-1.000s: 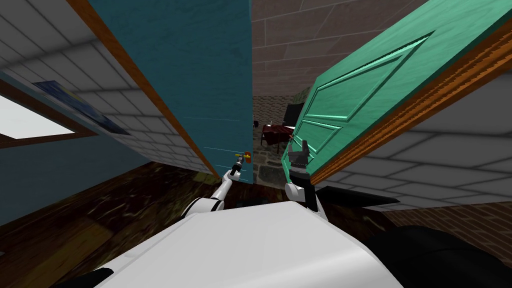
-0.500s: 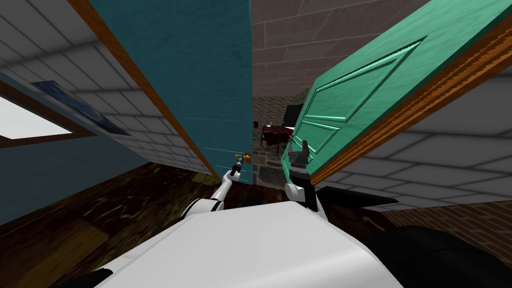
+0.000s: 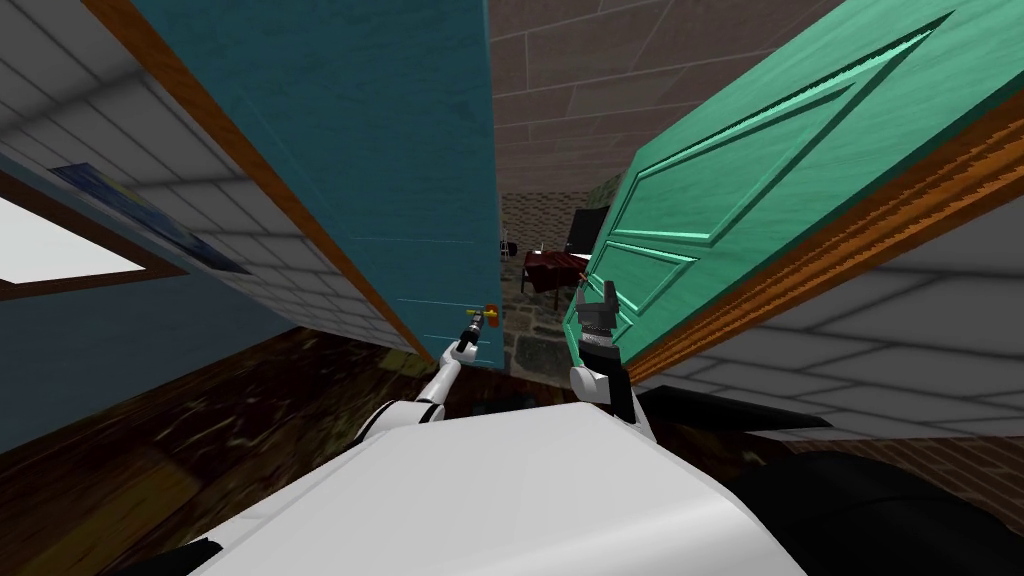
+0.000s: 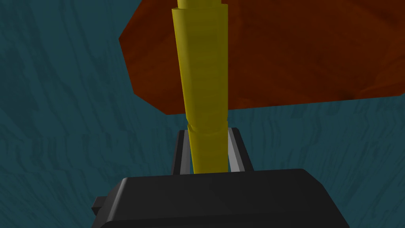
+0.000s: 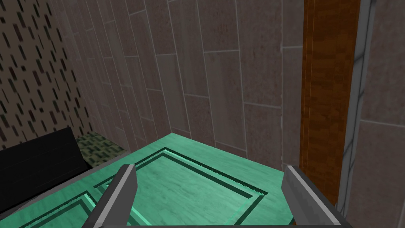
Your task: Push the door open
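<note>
Straight ahead at 12 o'clock, a narrow gap lies between two doors, and through it show a stone floor, a dark red desk and a black screen-like slab. The teal door stands upright from 10 to 12 o'clock with its long axis vertical. Its free edge bounds the gap on the 11 o'clock side, and the left wood frame runs along its other edge at 10 o'clock. Low on the door, near the free edge, sits a red-brown plate, and a yellow handle sticks out from it toward 9 o'clock. The left gripper meets the handle from 7 o'clock. In the left wrist view its fingers are clamped on the handle's sides. The bar's long axis runs straight away from the gripper body and across the plate, with the teal face flat behind. The green door, panelled, spreads from 1 to 3 o'clock. Its near edge bounds the gap at 1 o'clock, and the right wood frame lies beyond it. The right gripper stands at that near edge, its fingers wide apart over the green panels; whether they touch the door cannot be told. Dark wood floor spreads at 8 o'clock.
</note>
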Available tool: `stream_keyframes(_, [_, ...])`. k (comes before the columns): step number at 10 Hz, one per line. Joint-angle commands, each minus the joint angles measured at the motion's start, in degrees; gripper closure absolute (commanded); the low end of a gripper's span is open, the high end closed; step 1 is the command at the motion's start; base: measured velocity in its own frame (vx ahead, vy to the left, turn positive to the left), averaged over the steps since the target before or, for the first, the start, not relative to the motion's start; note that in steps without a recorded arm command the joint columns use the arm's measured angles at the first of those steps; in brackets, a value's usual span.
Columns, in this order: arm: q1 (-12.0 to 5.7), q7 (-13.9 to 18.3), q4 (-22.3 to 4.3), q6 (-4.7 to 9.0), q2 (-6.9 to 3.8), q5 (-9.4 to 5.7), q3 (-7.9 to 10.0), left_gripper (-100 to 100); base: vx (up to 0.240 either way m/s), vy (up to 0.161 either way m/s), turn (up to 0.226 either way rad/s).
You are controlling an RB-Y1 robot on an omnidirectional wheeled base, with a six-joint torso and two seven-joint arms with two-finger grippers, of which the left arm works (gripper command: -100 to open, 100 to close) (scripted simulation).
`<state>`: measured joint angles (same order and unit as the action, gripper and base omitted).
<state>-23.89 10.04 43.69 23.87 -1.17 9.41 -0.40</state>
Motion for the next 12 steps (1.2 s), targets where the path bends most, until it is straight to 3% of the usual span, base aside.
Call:
stream_keyframes(1, [-1.7, -0.35, -2.03, 1.11, -0.92, -0.39, 1.28, 100, 0.108, -0.069, 0.026])
stream_keyframes(5, [-1.52, -1.38, -2.01, 0.97, -2.5, -1.28, 3.97, 100, 0.154, -0.118, 0.059])
stream_keyframes(8, [-1.5, -1.53, -2.01, 0.95, -2.67, -1.4, 4.34, 100, 0.095, -0.066, 0.021])
stream_keyframes(12, [-1.32, -2.58, -1.99, 0.81, -3.6, -2.32, 7.09, 100, 0.131, -0.119, 0.077])
